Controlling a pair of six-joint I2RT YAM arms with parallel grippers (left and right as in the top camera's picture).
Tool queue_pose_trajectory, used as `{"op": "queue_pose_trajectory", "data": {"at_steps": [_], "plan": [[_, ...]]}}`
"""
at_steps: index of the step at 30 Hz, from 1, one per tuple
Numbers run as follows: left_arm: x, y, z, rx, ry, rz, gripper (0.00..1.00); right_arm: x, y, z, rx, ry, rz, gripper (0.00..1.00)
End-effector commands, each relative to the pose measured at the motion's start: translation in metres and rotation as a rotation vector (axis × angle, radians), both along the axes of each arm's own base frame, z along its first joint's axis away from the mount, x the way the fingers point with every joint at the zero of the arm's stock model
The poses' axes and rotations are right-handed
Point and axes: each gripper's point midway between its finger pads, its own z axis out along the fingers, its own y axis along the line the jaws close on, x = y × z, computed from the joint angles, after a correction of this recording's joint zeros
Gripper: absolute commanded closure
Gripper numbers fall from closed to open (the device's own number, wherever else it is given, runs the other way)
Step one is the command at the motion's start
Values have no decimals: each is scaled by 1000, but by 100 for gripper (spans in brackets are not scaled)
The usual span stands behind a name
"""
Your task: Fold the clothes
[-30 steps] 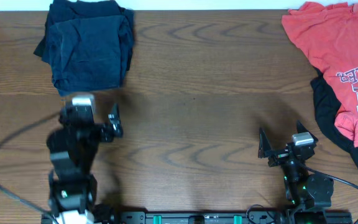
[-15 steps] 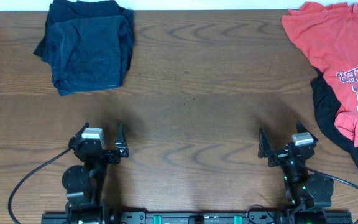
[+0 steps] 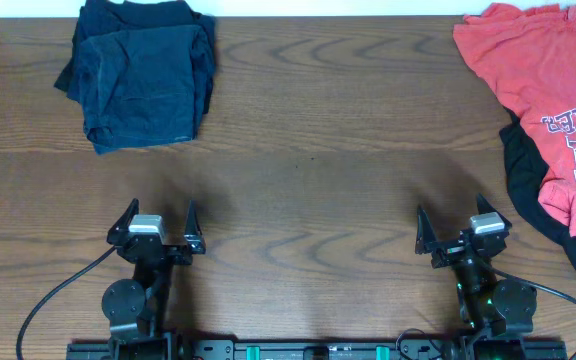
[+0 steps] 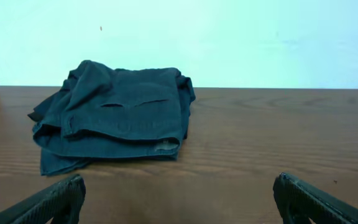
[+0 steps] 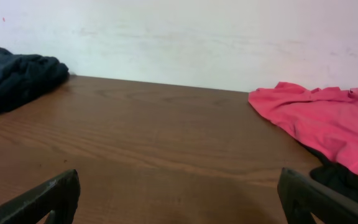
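A folded pile of dark navy clothes (image 3: 138, 75) lies at the table's far left; the left wrist view shows it straight ahead (image 4: 114, 115). At the far right a coral-red T-shirt (image 3: 543, 90) with lettering is spread over a black garment (image 3: 523, 170). The right wrist view has the T-shirt (image 5: 316, 118) on its right and the navy pile (image 5: 14, 78) on its left. My left gripper (image 3: 159, 215) (image 4: 179, 186) stands open near the front edge, well short of the navy pile, with nothing between its fingers. My right gripper (image 3: 451, 215) (image 5: 179, 180) is open and holds nothing, left of the T-shirt.
The brown wooden table (image 3: 308, 200) ends at a pale wall behind. A black rail (image 3: 318, 350) with the arm bases runs along the front edge, with cables looping beside each base.
My left arm has drawn back from near the navy pile to the front edge and settled slightly lower, still open. The right arm has not moved.
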Motion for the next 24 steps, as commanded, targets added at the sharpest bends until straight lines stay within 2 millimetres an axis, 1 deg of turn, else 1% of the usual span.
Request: {"op": "queue_pose_trajectory", "data": {"at_steps": [1, 3, 24], "plan": [[-1, 1, -13, 9, 41, 7, 2, 0, 2, 0, -11, -4, 6, 1], [-2, 1, -18, 7, 62, 7, 2, 0, 2, 0, -11, -4, 6, 1], [-1, 1, -18, 7, 61, 7, 2, 0, 2, 0, -11, -4, 6, 1]]}}
